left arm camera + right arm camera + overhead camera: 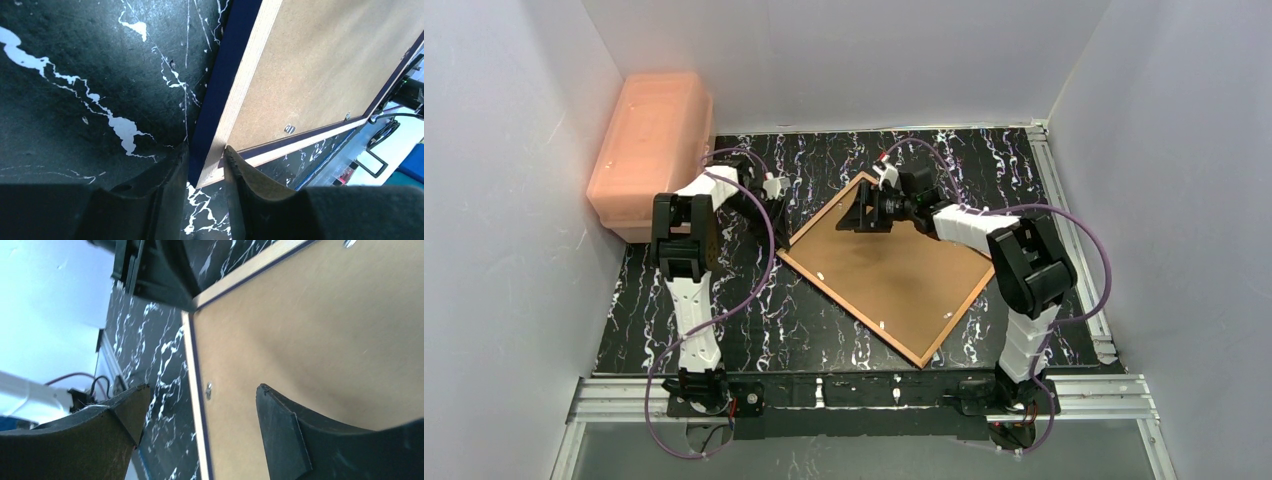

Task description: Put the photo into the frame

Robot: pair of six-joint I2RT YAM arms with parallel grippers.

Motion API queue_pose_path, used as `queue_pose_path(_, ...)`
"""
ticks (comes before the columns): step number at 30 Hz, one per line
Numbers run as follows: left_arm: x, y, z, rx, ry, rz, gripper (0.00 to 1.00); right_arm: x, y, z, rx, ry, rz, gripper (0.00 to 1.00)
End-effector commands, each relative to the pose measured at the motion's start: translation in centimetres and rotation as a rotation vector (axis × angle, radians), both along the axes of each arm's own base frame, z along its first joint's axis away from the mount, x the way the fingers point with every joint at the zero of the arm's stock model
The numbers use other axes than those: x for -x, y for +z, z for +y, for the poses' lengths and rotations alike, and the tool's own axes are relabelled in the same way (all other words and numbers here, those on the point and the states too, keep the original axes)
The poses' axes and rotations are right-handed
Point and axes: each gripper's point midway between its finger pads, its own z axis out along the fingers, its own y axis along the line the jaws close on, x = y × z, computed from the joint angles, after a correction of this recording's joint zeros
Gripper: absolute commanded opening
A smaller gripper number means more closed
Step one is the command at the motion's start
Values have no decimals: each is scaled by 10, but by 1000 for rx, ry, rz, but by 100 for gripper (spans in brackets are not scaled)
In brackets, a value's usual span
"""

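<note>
The frame [819, 213] lies face down on the black marbled table, turned like a diamond, with its brown backing board [889, 265] facing up. The photo is not in view. My left gripper [776, 225] is at the frame's left corner. In the left wrist view it [205, 150] is partly open around the frame's navy and wood edge [235, 75] just by the corner. My right gripper [852, 216] is open over the board's left part. In the right wrist view it [202, 390] straddles the frame's edge [192, 355], one finger over the table and one over the board [310, 325].
A pink-orange plastic box [652, 140] stands at the back left by the wall. White walls close in three sides. Aluminium rails run along the right [1074, 230] and near edges. Small metal tabs [208, 389] sit on the board's rim.
</note>
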Motion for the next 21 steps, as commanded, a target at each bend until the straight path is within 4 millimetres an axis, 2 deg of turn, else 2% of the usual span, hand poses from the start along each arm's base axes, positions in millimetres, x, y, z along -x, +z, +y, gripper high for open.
queue_pose_path(1, 0, 18, 10, -49, -23, -39, 34, 23, 28, 2, -90, 53, -21, 85)
queue_pose_path(5, 6, 38, 8, -17, -77, -73, 39, 52, 30, 16, -53, 115, -36, 84)
queue_pose_path(8, 13, 44, 7, 1, -100, -96, 41, 68, 21, 25, -5, 155, -25, 83)
queue_pose_path(12, 14, 42, 2, 31, -101, -123, 41, 70, 13, 31, 14, 192, -9, 83)
queue_pose_path(21, 13, 19, 7, -17, -179, -162, 37, 98, -8, 60, 54, 376, 1, 81)
